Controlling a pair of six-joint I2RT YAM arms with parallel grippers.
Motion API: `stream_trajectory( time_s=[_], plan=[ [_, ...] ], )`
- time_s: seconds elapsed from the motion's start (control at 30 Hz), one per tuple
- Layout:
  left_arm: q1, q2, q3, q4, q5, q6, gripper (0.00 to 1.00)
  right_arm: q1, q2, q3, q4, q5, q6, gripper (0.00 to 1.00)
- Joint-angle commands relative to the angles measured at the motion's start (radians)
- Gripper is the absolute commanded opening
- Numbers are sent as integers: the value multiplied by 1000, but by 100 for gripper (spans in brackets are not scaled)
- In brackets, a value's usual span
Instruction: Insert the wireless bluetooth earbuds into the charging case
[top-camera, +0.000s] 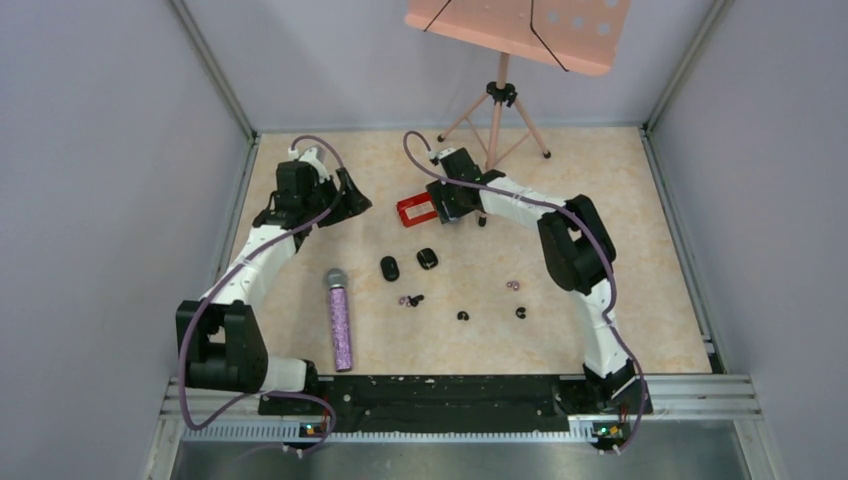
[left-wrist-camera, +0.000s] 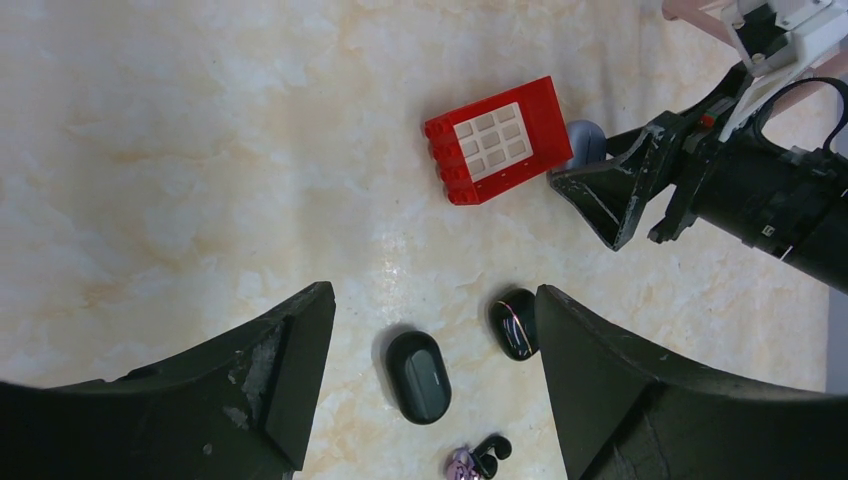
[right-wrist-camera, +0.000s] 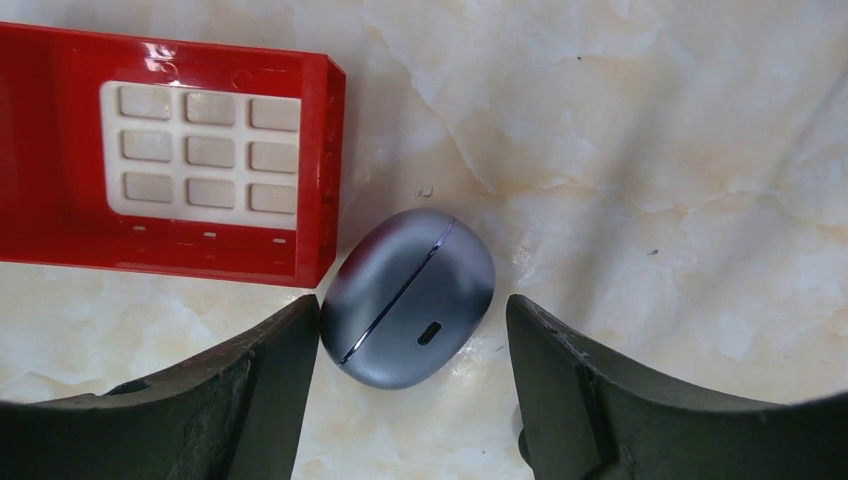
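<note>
A grey-blue oval charging case (right-wrist-camera: 408, 298), closed, lies on the table between my right gripper's (right-wrist-camera: 410, 303) open fingers, close to the left finger; it also shows in the left wrist view (left-wrist-camera: 585, 140). Two black oval cases (left-wrist-camera: 418, 375) (left-wrist-camera: 514, 323) lie below my open, empty left gripper (left-wrist-camera: 432, 292). A pinkish-purple and a black earbud (left-wrist-camera: 480, 460) lie together just in front of them. In the top view, more earbuds lie on the table: two black (top-camera: 463, 316) (top-camera: 521, 313) and a pink pair (top-camera: 513, 285). The left gripper (top-camera: 358, 203) and right gripper (top-camera: 447, 208) are both at the back.
A red block with a white grid (top-camera: 415, 210) lies beside the grey case. A glittery purple microphone (top-camera: 340, 322) lies at the front left. A pink music stand on a tripod (top-camera: 497, 110) stands at the back. Grey walls enclose the table.
</note>
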Motion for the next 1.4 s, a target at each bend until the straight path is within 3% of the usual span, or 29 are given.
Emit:
stream_trajectory(
  time_s=[0.0, 0.17, 0.3, 0.4, 0.47, 0.53, 0.77, 0.87, 1.0, 1.13, 1.23, 1.37],
  plan=[
    [10, -46, -16, 32, -16, 1, 79, 10, 13, 4, 6, 14, 6, 68],
    [11, -39, -15, 37, -13, -3, 79, 11, 21, -12, 9, 16, -6, 63],
    [11, -24, -7, 43, 2, 5, 79, 10, 10, -40, 23, 15, -26, 52],
    [11, -14, -3, 48, 18, 32, 79, 10, -17, -58, 28, -8, -57, 41],
    [11, -14, -4, 56, 45, 63, 79, 10, -58, -75, 25, -43, -115, 28],
    [11, -12, -2, 64, 82, 113, 80, 10, -104, -86, 2, -99, -165, 23],
    [7, -4, -14, 140, 268, 340, 80, -8, -301, -208, -69, -354, -287, 22],
    [-2, -65, -73, 223, 422, 499, 81, -35, -405, -245, -78, -548, -366, 22],
    [-59, -183, -132, 267, 592, 847, 80, -45, -487, -259, -118, -735, -529, 21],
    [-172, -284, -170, 138, 635, 1376, 80, -46, -489, -231, -166, -789, -633, 22],
    [-233, -315, -253, 218, 623, 1666, 80, -46, -472, -189, -222, -837, -732, 22],
    [-252, -283, -280, 294, 665, 1842, 77, -45, -469, -160, -285, -892, -889, 22]
  ],
)
